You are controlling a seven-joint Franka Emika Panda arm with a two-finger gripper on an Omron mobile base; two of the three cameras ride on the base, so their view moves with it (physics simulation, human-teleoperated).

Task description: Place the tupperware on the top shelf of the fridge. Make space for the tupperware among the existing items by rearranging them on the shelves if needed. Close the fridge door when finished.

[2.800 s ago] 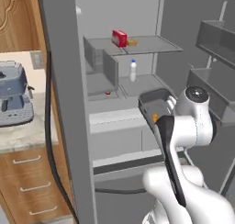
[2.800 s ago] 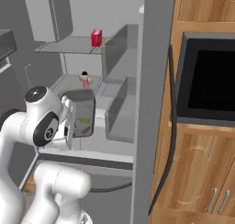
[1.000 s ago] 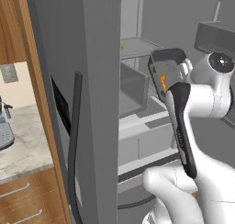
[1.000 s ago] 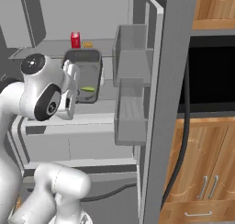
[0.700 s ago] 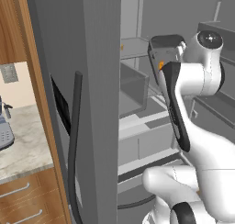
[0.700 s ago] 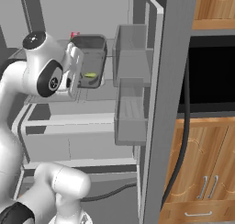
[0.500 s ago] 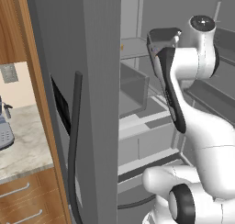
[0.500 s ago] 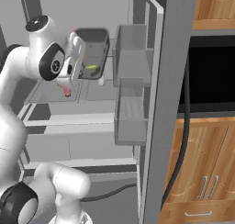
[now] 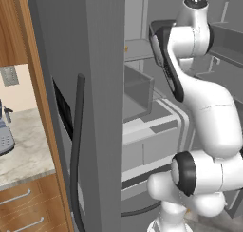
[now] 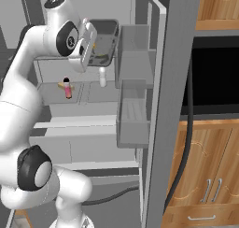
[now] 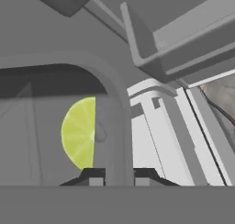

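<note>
While the gripper (image 11: 114, 175) pinches one wall of the tupperware (image 10: 101, 42), its two dark fingertips (image 11: 93, 175) closed either side of the grey rim, the tub hangs raised inside the open fridge (image 10: 161, 105). Seen from the hand, the rim rises toward 12 o'clock from between the fingers and curves away to 9 o'clock, with a yellow-green slice of food (image 11: 79, 133) inside at about 10 o'clock. From the right base camera, the tub sits tipped on edge, its open mouth facing out of the fridge toward the camera and its long axis running nearly upright. Behind and just below it lies the top shelf (image 10: 60, 59); the tub's lower edge appears level with that panel. Farther in and lower, at about 7 o'clock from the tub, a small white bottle (image 10: 102, 77) and a pink object with a dark top (image 10: 68, 89) stand on the next shelf. Setting down would probably mean rolling the tub's base flat first.
</note>
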